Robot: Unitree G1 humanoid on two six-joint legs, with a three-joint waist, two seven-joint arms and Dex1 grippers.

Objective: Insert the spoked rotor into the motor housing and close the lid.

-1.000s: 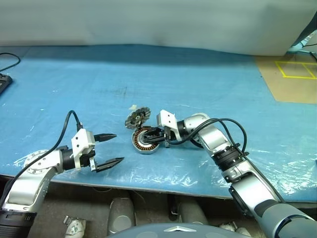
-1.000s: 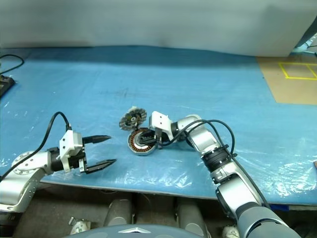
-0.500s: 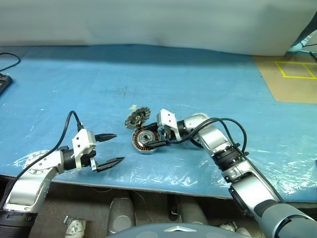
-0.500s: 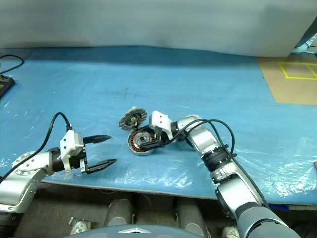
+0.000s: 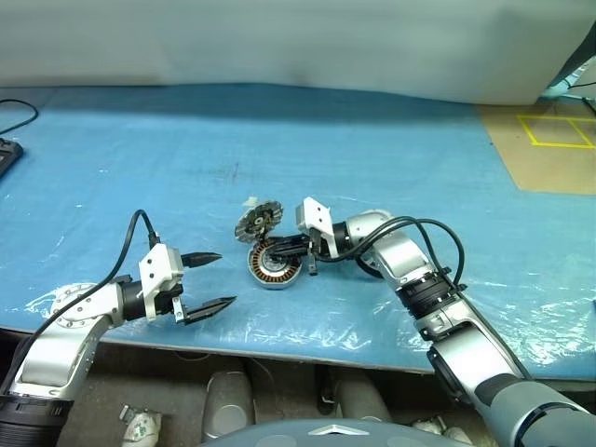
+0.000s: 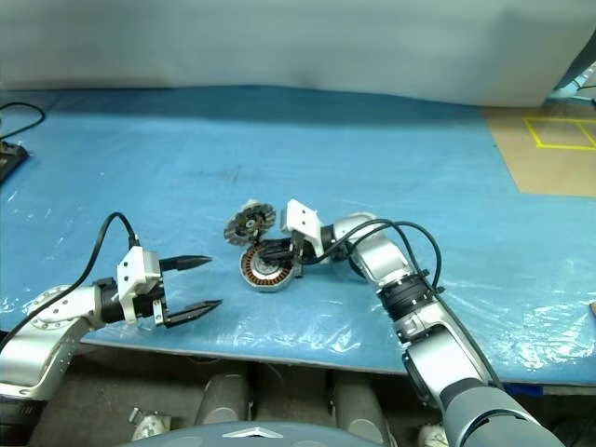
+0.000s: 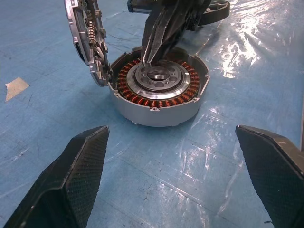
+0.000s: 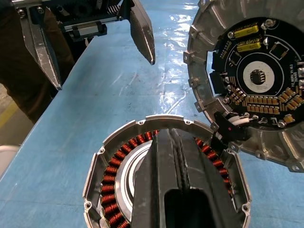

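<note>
The motor housing, a squat round part with copper windings around a silver hub, lies near the table's middle front. The lid, a ribbed silver disc with a dark centre, stands tilted on edge against the housing's far left side, joined to it by short wires. My right gripper is shut, its tips just over the silver hub, with nothing seen between them. My left gripper stands open to the left of the housing, pointing at it. A dark curved rim shows behind the right gripper; I cannot tell if it is the spoked rotor.
The blue plastic-covered table stretches back to a pale wall. A brown board with yellow tape lies at the far right. A black cable and a dark device sit at the far left edge.
The right gripper's fingers spread wide over the housing half a second ago and have now shut together above the hub. The left arm, housing and lid kept still.
</note>
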